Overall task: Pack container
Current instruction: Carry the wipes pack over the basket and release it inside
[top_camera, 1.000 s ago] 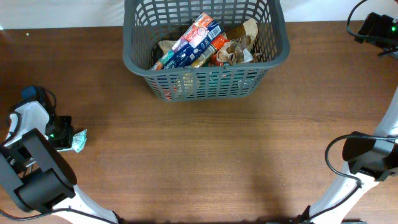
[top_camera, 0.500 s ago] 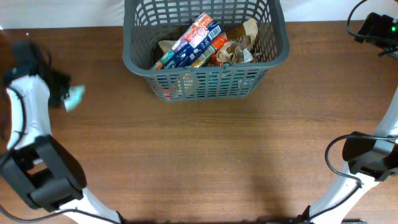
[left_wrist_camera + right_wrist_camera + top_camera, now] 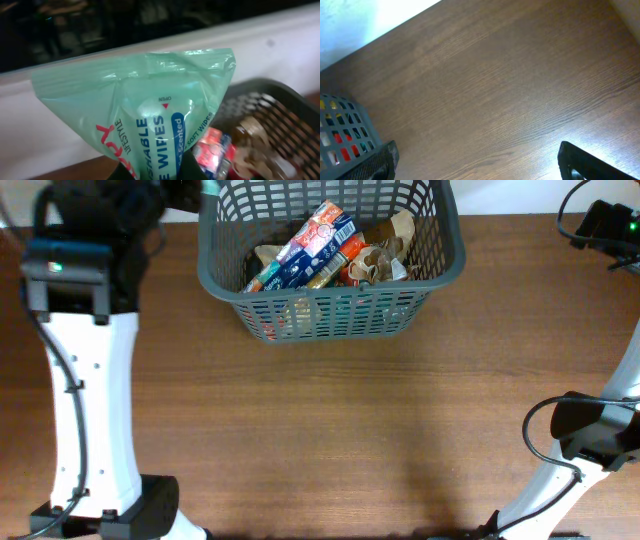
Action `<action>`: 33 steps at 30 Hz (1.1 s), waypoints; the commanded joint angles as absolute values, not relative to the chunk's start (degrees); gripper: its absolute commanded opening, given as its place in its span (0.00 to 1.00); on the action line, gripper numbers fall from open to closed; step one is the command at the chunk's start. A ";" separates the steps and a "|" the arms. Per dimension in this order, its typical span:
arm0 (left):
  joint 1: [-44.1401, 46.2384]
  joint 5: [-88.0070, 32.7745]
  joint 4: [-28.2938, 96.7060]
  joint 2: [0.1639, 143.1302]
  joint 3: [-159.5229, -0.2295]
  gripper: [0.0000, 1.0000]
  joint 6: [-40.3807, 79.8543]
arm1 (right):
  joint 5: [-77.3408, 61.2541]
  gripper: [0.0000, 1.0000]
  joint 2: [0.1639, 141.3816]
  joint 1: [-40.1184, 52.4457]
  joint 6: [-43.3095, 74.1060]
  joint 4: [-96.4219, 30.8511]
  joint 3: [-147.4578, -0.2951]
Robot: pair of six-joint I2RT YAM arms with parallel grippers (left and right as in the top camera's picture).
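The container [image 3: 330, 308] is a dark grey slotted basket at the back middle of the table, holding several packages. My left gripper [image 3: 192, 188] is raised at the basket's back left corner, shut on a pale green pack of wipes [image 3: 155, 115]. A sliver of the pack [image 3: 211, 185] shows in the overhead view. In the left wrist view the basket rim [image 3: 250, 92] and packages lie below and right of the pack. My right gripper [image 3: 477, 162] is open and empty above bare table, with the basket's corner [image 3: 340, 125] at its left.
The left arm [image 3: 85, 350] stretches up the left side of the table. The right arm's base [image 3: 590, 435] is at the lower right. My black right gripper with its cables [image 3: 605, 225] is held above the table at the back right corner. A white wall runs behind the table.
My left gripper has lifted the green wipes pack from the left side of the table and carried it up to the basket's back left corner. The right arm has not moved.
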State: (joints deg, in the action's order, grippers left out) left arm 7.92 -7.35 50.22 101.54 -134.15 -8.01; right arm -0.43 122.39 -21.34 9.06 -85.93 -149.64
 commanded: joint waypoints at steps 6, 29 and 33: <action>14.26 -8.16 51.66 107.28 -133.86 0.02 -16.38 | 0.08 0.99 121.67 -21.41 9.52 -85.95 -149.84; 14.48 -8.19 50.70 128.09 -133.86 0.02 -9.69 | 0.08 0.99 121.67 -21.41 9.50 -85.95 -149.84; 14.50 -8.21 52.31 129.58 -133.86 0.02 -9.69 | 0.08 0.99 121.67 -21.41 9.50 -85.95 -149.84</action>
